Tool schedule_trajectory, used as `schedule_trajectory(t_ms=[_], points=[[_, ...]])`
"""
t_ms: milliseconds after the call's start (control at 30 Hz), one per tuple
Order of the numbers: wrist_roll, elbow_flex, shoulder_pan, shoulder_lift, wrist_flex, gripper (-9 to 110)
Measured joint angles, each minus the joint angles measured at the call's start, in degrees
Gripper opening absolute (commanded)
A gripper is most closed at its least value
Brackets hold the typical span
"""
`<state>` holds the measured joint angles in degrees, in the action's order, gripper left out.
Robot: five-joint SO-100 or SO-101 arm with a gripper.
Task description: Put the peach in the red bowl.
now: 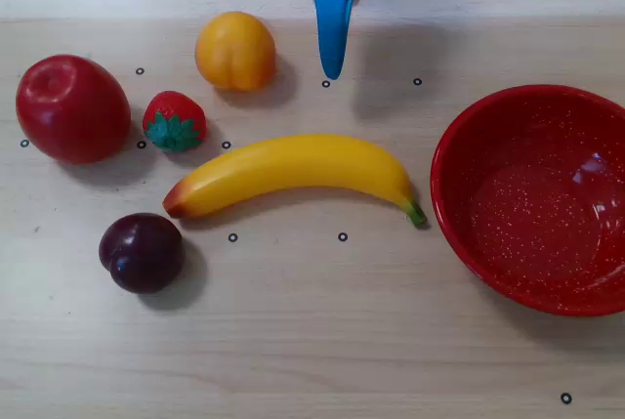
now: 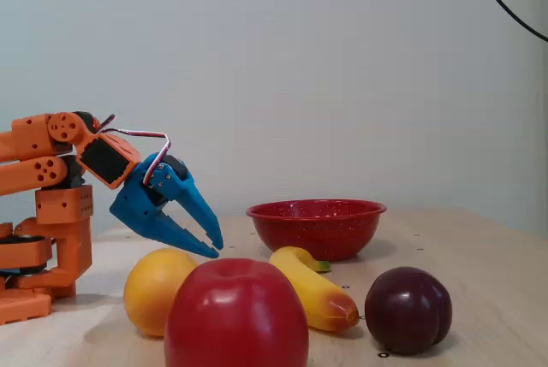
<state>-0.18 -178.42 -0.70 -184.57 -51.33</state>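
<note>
The peach is a round yellow-orange fruit at the back left of the table in the overhead view. It also shows in the fixed view, partly behind the apple. The red bowl stands empty at the right; it also shows in the fixed view. My blue gripper hangs just right of the peach, apart from it. In the fixed view the gripper is above the table, its jaws open and holding nothing.
A red apple, a strawberry, a banana and a dark purple plum lie on the wooden table. The banana lies between the peach and the bowl. The orange arm base stands at the left of the fixed view.
</note>
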Motion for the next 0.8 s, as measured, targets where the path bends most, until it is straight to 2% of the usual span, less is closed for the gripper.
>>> schedule_trajectory(t_ms=[800], points=[[0.09, 3.69, 0.00, 3.69, -1.76, 0]])
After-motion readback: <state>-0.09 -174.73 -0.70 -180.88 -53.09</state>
